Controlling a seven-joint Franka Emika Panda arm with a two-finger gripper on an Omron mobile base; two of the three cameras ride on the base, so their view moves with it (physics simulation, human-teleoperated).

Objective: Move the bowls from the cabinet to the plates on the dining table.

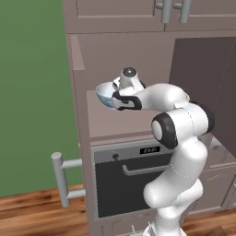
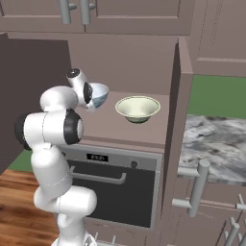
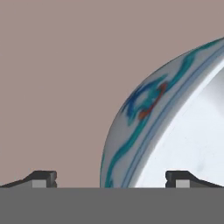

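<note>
The pincer (image 3: pixel 111 178) stands wide open with nothing clamped: in the hand view its two dark tips sit far apart along the bottom edge, and the rim of the white bowl with blue markings (image 3: pixel 175 122) rises between them, one tip on the outer wall's side and the other over the pale inside. In the right base view that bowl (image 2: pixel 98 95) sits just left of centre on the open cabinet's shelf (image 2: pixel 120 127), against the hand, with the cream-green bowl (image 2: pixel 138 108) just beside it toward the centre of the frame. In the left base view the blue-tinted bowl (image 1: pixel 106 94) peeks out left of the wrist, slightly above centre. The risk from here, as I judge it, is a thin rim grasp: if the tips close on the curved glossy wall too near the lip, the bowl could tilt, slip out or knock its neighbour. The bowl already looks tipped, and whether it rests flat on the shelf is hard to make out. The marble counter (image 2: pixel 211 139) shows at the right edge of the right base view, cut off.
</note>
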